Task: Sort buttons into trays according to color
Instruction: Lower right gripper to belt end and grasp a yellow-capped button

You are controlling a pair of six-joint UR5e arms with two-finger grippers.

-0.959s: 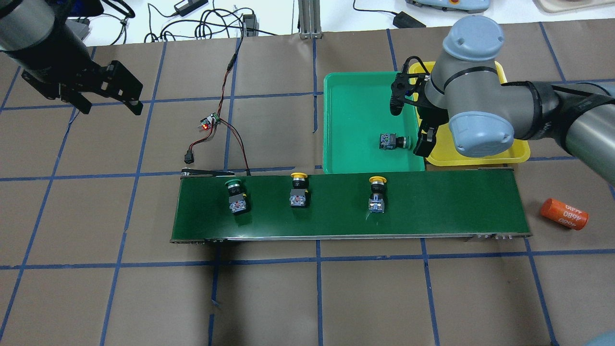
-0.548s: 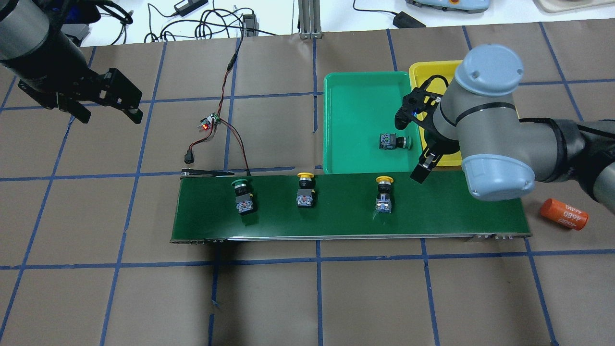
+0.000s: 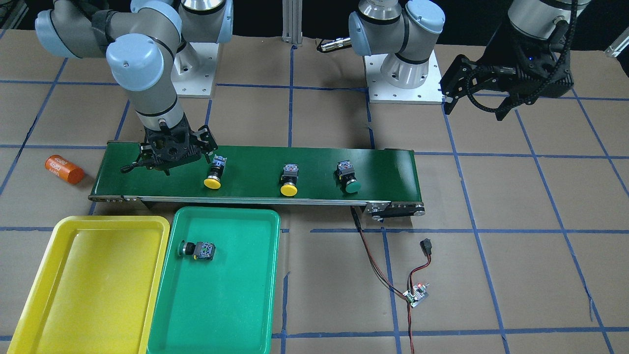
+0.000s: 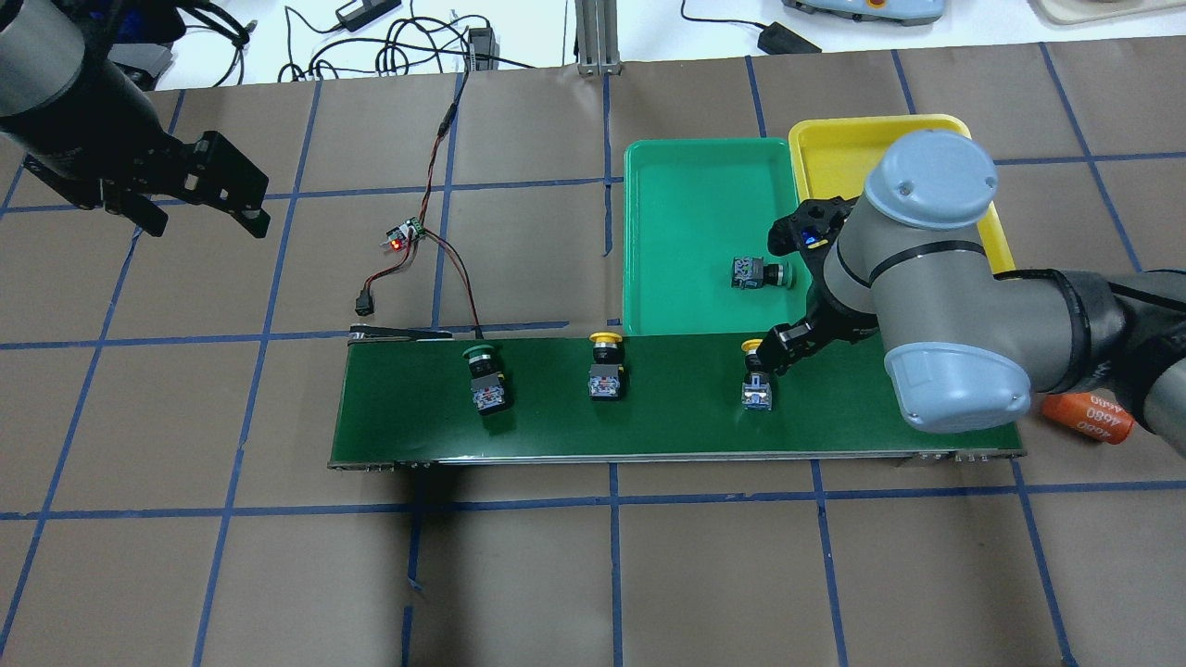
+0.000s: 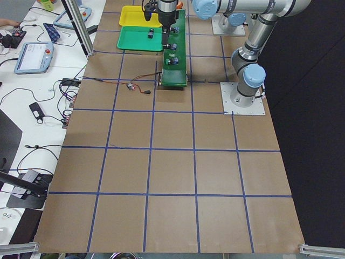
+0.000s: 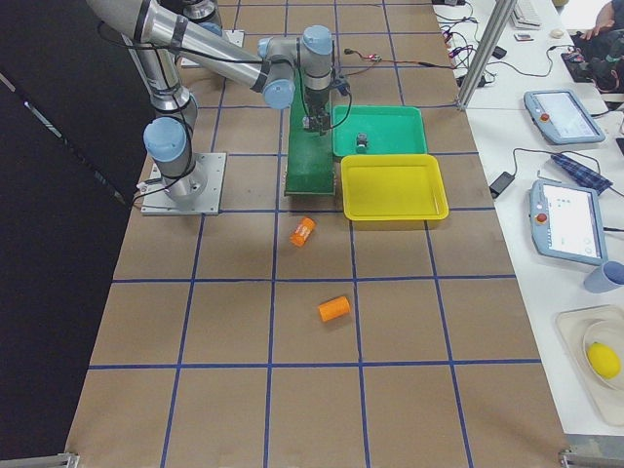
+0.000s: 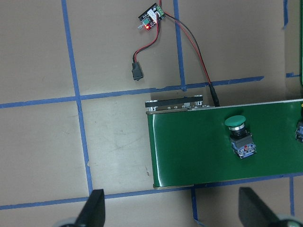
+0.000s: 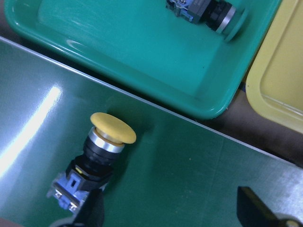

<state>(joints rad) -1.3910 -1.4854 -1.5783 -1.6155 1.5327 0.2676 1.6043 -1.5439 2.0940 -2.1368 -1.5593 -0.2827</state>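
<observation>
Three buttons lie on the dark-green belt: a yellow one [image 4: 755, 375] at the right, a yellow one [image 4: 606, 369] in the middle and a green one [image 4: 485, 380] at the left. A fourth, green-capped button [image 4: 760, 273] lies on its side in the green tray [image 4: 686, 185]. The yellow tray [image 4: 852, 139] beside it holds nothing. My right gripper [image 4: 797, 338] hangs open low over the belt, just right of the rightmost yellow button [image 8: 106, 156], which sits by one finger in the right wrist view. My left gripper [image 4: 206, 222] is open and holds nothing, far left of the belt.
The conveyor belt [image 4: 667, 426] runs across the table's middle, in front of both trays. A small circuit board [image 4: 403, 234] with red and black wires lies left of the green tray. One orange cylinder [image 4: 1093, 417] lies off the belt's right end, another [image 6: 334, 309] farther out.
My right arm has swung from over the trays down to the belt, beside the rightmost yellow button. All three buttons on the belt have drifted right. The left gripper shifted slightly.
</observation>
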